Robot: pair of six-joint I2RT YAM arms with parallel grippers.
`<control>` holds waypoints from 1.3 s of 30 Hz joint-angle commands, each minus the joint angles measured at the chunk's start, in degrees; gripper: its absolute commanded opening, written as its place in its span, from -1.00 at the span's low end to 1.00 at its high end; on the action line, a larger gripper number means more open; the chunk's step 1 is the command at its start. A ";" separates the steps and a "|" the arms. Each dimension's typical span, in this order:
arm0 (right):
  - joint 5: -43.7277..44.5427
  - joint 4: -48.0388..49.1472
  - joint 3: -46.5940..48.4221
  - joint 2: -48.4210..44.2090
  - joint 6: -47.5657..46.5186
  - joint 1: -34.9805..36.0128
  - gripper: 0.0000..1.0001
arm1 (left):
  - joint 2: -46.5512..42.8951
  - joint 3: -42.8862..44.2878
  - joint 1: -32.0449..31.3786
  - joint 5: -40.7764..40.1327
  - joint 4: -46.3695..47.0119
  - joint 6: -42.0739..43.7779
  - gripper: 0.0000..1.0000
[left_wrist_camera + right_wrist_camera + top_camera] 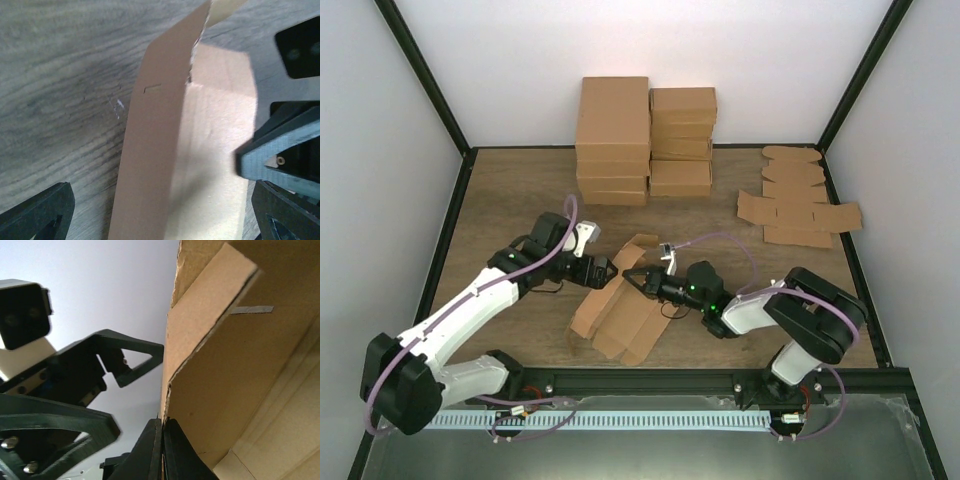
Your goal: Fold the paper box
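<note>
Brown kraft paper box (pixel 620 315) half-raised on table (pixel 500 200) centre, we see right gripper (pixel 640 280) clamped on one upright wall, left gripper (pixel 606 270) spread wide and empty near the box

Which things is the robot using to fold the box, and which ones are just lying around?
For the job: paper box, half folded; right gripper, pinching its wall; left gripper, open and empty beside the box.
Just lying about: stack of finished cartons at the back; flat blanks, far right.
</note>
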 commanded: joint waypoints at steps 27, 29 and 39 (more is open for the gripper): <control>-2.48 6.25 0.39 10.41 -1.55 -2.15 -0.99 | 9.89 -1.82 -6.48 -1.26 3.51 0.10 0.57; -2.36 5.67 0.41 10.27 -1.79 -2.14 -0.99 | 10.44 -1.38 -7.11 -2.42 2.64 0.03 0.54; -2.11 4.24 0.74 10.14 -2.34 -2.15 -0.99 | 11.95 0.66 -10.40 -6.96 0.07 -0.33 0.45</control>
